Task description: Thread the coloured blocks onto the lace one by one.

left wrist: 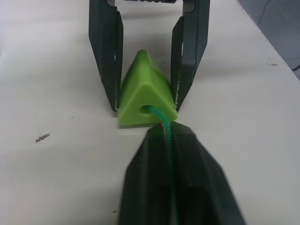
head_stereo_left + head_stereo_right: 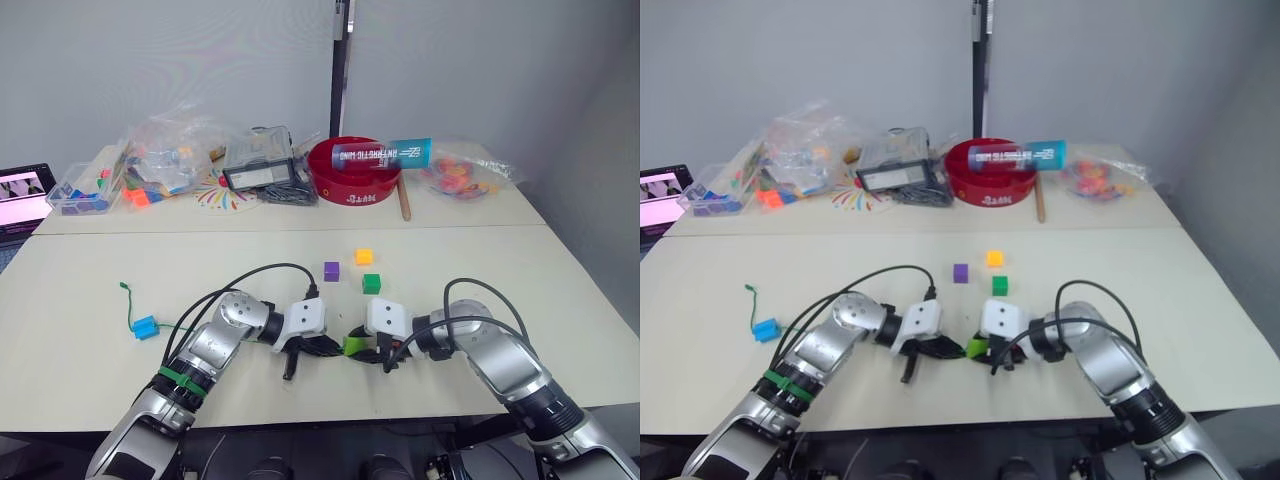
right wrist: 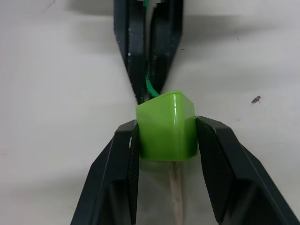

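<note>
Right end effector clamps the light green block low on the worktop, hole facing 9 o'clock. Left end effector, pinched narrow on the lace, feeds it in; pale tip pokes out the far side.

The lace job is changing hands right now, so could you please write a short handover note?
Right gripper: shut on the light green block.
Left gripper: shut on the lace, feeding it into that block's hole; the pale tip pokes out the far side.
Blue block: already on the lace, near the robot's left.
Left to thread: purple block, orange-yellow block and dark green block, loose mid-table.
Next, probably: pull the tip through.
</note>
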`<state>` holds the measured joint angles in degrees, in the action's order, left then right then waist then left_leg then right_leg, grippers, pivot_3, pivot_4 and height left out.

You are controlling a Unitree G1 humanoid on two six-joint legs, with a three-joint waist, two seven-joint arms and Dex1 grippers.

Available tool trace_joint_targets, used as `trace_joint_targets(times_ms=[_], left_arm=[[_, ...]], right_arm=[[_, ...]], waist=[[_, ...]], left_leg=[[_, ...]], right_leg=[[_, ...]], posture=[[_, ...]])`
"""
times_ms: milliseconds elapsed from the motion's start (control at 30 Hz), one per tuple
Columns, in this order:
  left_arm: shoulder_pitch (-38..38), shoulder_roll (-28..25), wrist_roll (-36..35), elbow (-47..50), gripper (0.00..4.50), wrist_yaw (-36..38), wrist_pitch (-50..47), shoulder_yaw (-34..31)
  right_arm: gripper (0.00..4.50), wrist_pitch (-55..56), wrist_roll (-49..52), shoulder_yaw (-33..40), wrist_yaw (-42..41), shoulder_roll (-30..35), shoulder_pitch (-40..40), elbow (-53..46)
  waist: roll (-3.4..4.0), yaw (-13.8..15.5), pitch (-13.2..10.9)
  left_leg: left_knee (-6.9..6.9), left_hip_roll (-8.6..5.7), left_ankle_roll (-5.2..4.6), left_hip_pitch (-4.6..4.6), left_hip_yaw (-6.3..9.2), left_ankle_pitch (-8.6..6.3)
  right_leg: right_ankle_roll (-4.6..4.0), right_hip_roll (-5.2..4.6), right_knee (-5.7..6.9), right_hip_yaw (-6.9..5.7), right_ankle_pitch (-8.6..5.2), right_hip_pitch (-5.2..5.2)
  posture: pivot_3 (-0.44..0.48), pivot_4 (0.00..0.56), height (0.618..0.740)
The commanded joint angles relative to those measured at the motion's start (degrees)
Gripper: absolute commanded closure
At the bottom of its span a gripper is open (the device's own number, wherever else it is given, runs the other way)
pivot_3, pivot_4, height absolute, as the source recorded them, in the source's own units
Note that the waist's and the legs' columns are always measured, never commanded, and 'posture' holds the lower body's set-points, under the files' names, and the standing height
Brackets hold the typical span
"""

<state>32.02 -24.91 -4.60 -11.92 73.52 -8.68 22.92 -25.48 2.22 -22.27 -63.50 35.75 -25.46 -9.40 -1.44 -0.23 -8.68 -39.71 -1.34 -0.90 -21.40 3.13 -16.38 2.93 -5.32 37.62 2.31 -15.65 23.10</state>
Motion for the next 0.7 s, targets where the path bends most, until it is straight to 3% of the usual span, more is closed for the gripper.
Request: trace_joint_targets(times_ms=[33,333,567,633,700], left_arm=[[0.2,0.0,-1.7,2.5,3.03,-0.6,-1.6,-1.7],[-2.2,-5.1,-4.8,7.8,0.03,-0.3,-4.0,-6.1],[-2.6,-6.3,-7.2,9.6,0.00,0.2,-6.4,-7.2],[-2.3,-5.5,-7.2,9.4,0.00,0.0,-6.4,-6.4],[-2.2,-4.6,-7.1,9.0,0.00,0.2,-6.0,-5.5]], right_arm=[[3.19,-0.4,-0.5,-2.0,0.0,-0.3,0.9,-0.5],[3.19,-1.1,0.0,-2.4,-0.2,-1.2,1.0,-1.8],[3.19,-3.3,-0.3,-3.6,0.7,-1.9,1.2,-1.9],[2.16,-4.0,0.1,-3.0,0.8,-2.0,1.0,-2.3],[1.44,-4.4,0.8,-1.9,0.7,-1.6,0.8,-3.2]], waist=[[0.00,0.0,0.0],[0.00,-0.6,0.0],[0.00,-0.6,0.0],[0.00,-0.6,0.0],[0.00,-0.6,0.0]], left_leg=[[0.00,0.00,0.00,0.00,0.00,0.00],[0.11,0.05,0.00,-0.02,0.00,0.00],[0.18,0.12,0.00,-0.01,0.00,0.00],[0.18,0.12,0.00,0.00,0.00,0.00],[0.18,0.10,0.00,0.00,0.00,0.00]], right_leg=[[0.00,0.00,0.00,0.00,0.00,0.00],[0.00,0.04,0.01,0.02,0.00,0.13],[0.00,0.04,-0.02,0.02,0.00,0.14],[0.00,0.05,-0.02,0.02,0.00,0.12],[0.00,0.04,-0.01,0.02,0.00,0.13]], posture=[[0.000,0.150,0.740],[0.000,0.150,0.740],[0.000,0.150,0.740],[0.000,0.150,0.740],[0.000,0.150,0.740]])
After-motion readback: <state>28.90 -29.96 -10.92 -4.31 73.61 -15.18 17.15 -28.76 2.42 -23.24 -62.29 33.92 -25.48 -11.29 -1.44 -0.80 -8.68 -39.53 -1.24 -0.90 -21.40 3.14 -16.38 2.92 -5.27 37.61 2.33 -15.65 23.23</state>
